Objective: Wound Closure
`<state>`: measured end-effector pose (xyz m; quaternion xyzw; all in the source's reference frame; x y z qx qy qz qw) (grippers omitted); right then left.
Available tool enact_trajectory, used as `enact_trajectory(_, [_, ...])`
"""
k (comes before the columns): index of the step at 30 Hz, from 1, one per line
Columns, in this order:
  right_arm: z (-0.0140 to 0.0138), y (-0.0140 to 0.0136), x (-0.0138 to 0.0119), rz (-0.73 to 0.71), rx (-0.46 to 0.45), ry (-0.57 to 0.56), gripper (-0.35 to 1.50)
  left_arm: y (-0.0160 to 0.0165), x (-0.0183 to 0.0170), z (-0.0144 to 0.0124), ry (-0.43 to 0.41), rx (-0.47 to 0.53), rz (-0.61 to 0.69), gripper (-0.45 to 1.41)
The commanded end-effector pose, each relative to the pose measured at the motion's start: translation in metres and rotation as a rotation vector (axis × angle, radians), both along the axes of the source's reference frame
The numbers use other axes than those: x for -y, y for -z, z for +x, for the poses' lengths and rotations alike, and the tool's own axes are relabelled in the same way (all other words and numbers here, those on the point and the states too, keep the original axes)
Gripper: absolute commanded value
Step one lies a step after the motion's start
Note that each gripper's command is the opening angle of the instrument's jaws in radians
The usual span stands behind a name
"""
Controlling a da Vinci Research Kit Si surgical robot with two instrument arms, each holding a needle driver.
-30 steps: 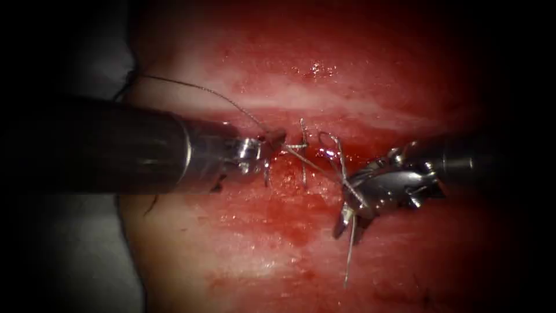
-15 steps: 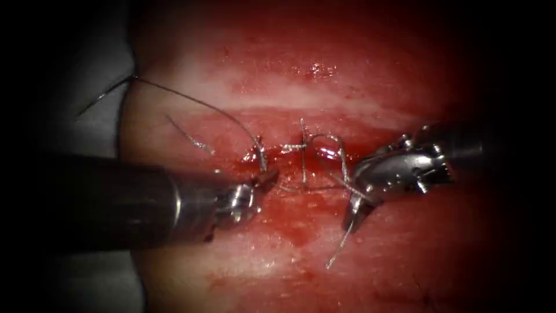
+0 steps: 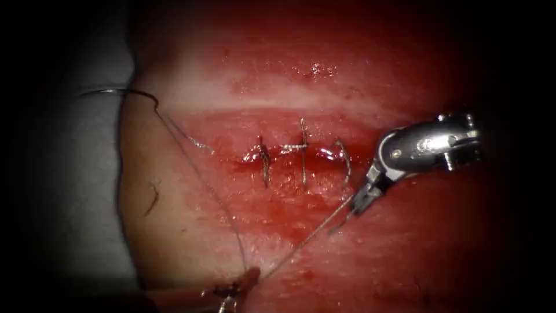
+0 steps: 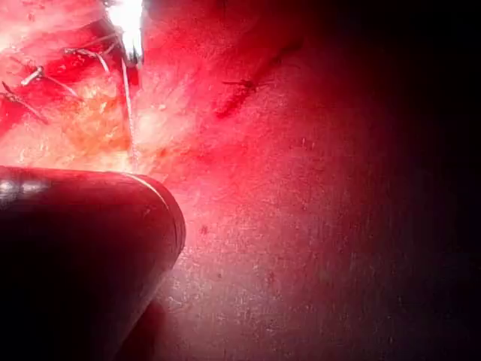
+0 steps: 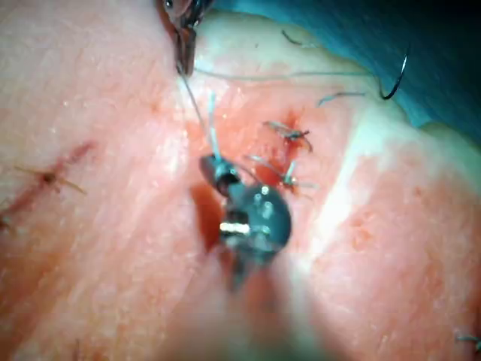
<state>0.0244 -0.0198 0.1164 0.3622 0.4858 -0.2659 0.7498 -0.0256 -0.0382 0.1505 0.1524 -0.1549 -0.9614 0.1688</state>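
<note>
The cut [image 3: 301, 165] in the tissue [image 3: 324, 255] carries three stitches. My right tool [image 3: 354, 210] stands just right of them, jaws shut on the thread [image 3: 307, 237]. That strand runs taut down-left to my left tool [image 3: 250, 277] at the picture's lower edge, jaws shut on it. A second strand climbs from there to the curved needle [image 3: 124, 93], which lies free off the tissue's left edge, held by neither tool. The right wrist view has the right tool [image 5: 213, 167], the left tool [image 5: 184, 45] and the needle [image 5: 396, 81].
Grey cloth [image 3: 75, 191] borders the tissue on the left. Red fluid [image 3: 289, 223] pools around and below the stitches. A short cut thread end [image 3: 153, 197] lies on the tissue's left part. The left wrist view has the left shaft [image 4: 75, 248] and the right tool [image 4: 129, 30].
My left tool drew back down and to the left with the thread, pulling it taut. The right tool lifted to the right. The loop at the right stitch tightened to a small arc.
</note>
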Motion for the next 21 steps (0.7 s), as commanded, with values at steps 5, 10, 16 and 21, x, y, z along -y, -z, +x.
enact_trajectory(5, [0.001, -0.001, -0.0004, 0.015, 0.014, -0.048, -0.35, 0.0013, 0.0023, 0.0004, -0.02, 0.004, 0.007, -0.45])
enact_trajectory(10, [0.0009, -0.0022, -0.002, 0.0, 0.035, -0.096, -0.35, 0.0031, 0.0046, 0.0015, -0.035, 0.012, 0.007, -0.45])
enact_trajectory(16, [0.0003, -0.0036, -0.0041, -0.009, 0.072, -0.144, -0.35, 0.0057, 0.0076, 0.0028, -0.052, 0.015, 0.008, -0.45])
enact_trajectory(21, [-0.0001, -0.005, -0.0053, -0.099, 0.157, -0.148, -0.35, 0.0065, 0.0087, 0.0032, -0.054, 0.014, 0.008, -0.45])
